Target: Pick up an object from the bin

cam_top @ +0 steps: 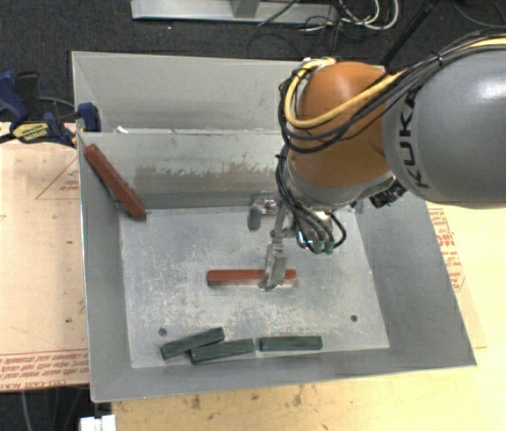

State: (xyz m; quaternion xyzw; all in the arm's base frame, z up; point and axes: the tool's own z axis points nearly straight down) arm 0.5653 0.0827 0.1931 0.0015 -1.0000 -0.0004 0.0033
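**Operator:** Report the position of the tool.

**Technician:** The tool point(276, 278) is down in the grey bin point(181, 97), at floor level near the bin's centre. It meets a red-brown flat bar point(235, 277) that lies along the 9-to-3 o'clock line. The meeting point is close to the bar's 3 o'clock end.

**Operator:** State of the tool?

**Technician:** Cannot be determined. The tool overlaps the bar, but the view does not show whether it is clenched on the bar or released.

**Operator:** Is the bar lifted?

**Technician:** No. The bar appears to lie flat on the bin floor. Judged progress: the tool is at the bar, so approach and descent are done. A secure grip is unconfirmed. Lift and withdrawal remain.

**Operator:** Other items?

**Technician:** A second red-brown bar point(114, 182) leans against the wall at 10 o'clock, well apart from the tool. Three dark green bars point(223, 351) lie in a row at 6 o'clock, near the front wall. None appears to obstruct a vertical lift.
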